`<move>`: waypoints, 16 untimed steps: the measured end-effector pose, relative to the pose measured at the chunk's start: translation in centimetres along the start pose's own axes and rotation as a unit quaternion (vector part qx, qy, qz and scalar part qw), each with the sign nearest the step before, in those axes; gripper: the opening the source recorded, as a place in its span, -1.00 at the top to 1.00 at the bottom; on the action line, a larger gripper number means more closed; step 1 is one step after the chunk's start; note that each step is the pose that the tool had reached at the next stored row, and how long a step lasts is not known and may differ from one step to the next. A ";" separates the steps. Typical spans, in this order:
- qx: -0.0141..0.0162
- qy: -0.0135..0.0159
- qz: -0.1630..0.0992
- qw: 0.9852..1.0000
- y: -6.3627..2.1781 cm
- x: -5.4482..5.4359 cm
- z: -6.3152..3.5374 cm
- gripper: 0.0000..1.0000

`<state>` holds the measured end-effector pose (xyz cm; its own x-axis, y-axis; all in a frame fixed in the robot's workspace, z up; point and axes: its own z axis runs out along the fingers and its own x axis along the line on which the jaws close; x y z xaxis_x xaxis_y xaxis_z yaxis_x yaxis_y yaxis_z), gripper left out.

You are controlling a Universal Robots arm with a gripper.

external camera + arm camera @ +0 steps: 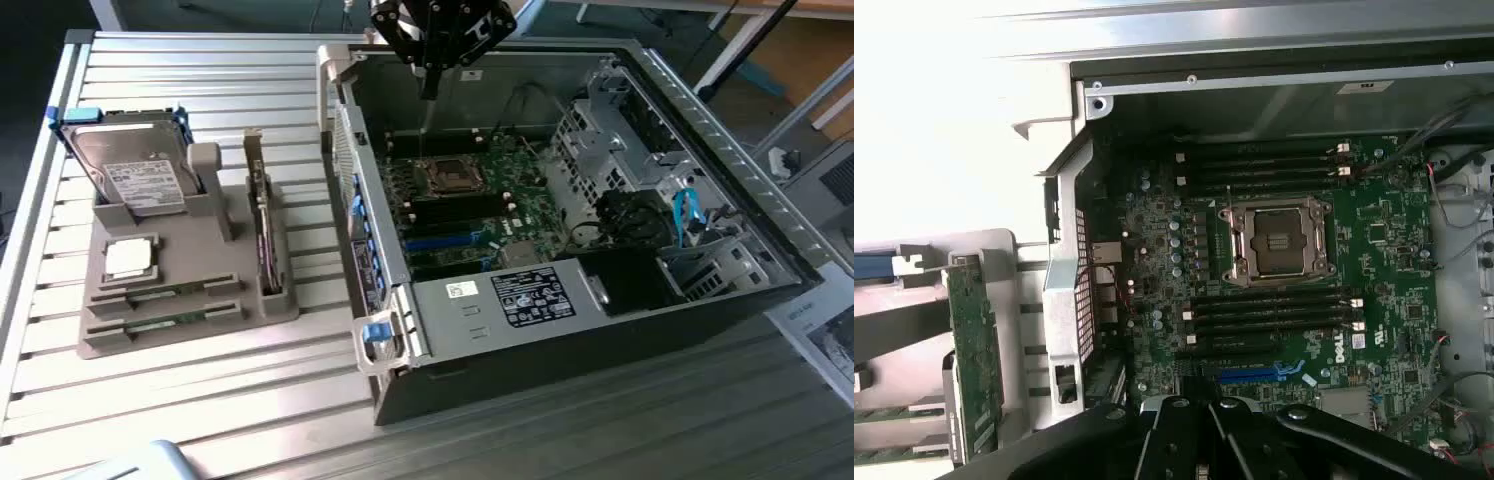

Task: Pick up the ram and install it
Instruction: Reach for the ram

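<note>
I am hovering the gripper [427,92] over the computer case [561,370], fingers shut tight on nothing. For the ram [171,292] in the tray [120,345], opening wide and dropping straight looks best.

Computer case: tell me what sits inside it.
A green motherboard with an empty processor socket, black memory slots, and a labelled metal box. The metal box covers whatever lies beneath it.

We're looking at a ribbed metal table [200,380], pale grey slats. Hard bright light washes out its side at the exterior view's left (the right side sits darker). Past the far edge we see a brown wooden surface [817,50] and a white frame leg [729,54] beside it.
</note>
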<state>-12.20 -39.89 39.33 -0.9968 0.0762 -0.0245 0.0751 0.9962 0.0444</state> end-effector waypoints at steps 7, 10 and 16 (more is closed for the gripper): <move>0.000 0.000 0.000 1.000 0.00 0.0 0.00 0.79; 0.000 0.000 0.000 1.000 0.00 0.0 0.00 0.79; 0.000 0.000 0.000 1.000 -0.03 0.3 -0.01 0.79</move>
<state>-12.54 -39.90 39.33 -0.9968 0.0762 -0.0245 0.0751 0.9962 0.0444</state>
